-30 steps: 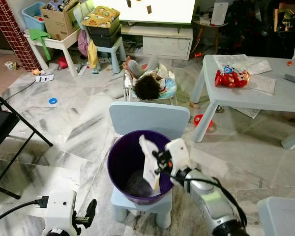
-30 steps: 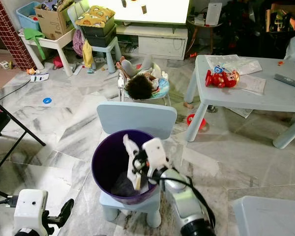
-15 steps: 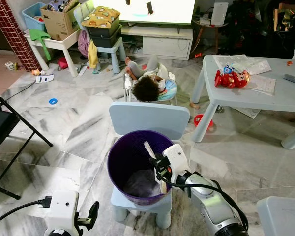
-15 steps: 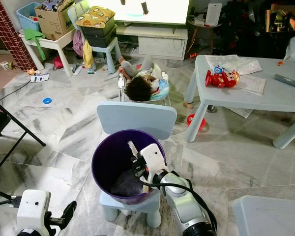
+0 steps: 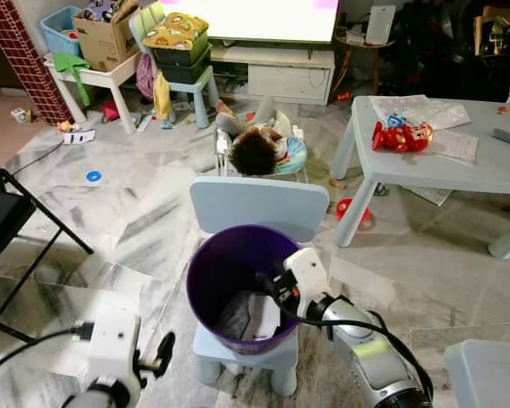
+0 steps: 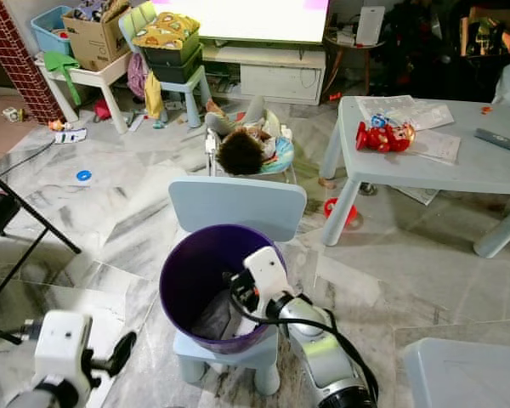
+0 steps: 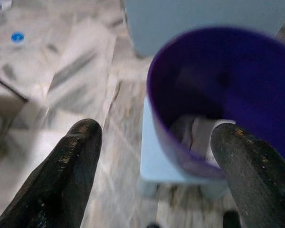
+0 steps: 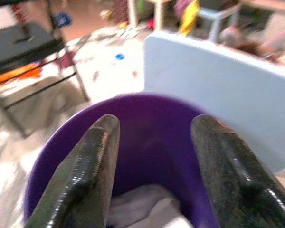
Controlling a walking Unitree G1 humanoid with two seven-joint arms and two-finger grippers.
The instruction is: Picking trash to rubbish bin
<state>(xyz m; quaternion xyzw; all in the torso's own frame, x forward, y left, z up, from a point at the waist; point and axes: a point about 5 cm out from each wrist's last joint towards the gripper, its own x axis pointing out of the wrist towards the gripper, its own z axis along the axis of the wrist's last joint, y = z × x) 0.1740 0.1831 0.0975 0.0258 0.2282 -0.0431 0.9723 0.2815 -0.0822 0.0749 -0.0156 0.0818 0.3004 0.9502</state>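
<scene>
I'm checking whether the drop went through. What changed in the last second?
The right gripper let go of the white paper: it was pinched above the purple bin, and now it lies inside, fingers open and empty over the rim. The left gripper stayed low but began to move; the bin stayed on the small blue chair.

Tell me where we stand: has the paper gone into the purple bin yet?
Done: white paper trash lies inside the purple bin, which sits on the small blue chair. In hand: nothing; the right gripper is at the bin's rim with jaws open and empty, and the left gripper is low beside the bin, also open. Left: litter across the floor, such as the blue ring.
</scene>
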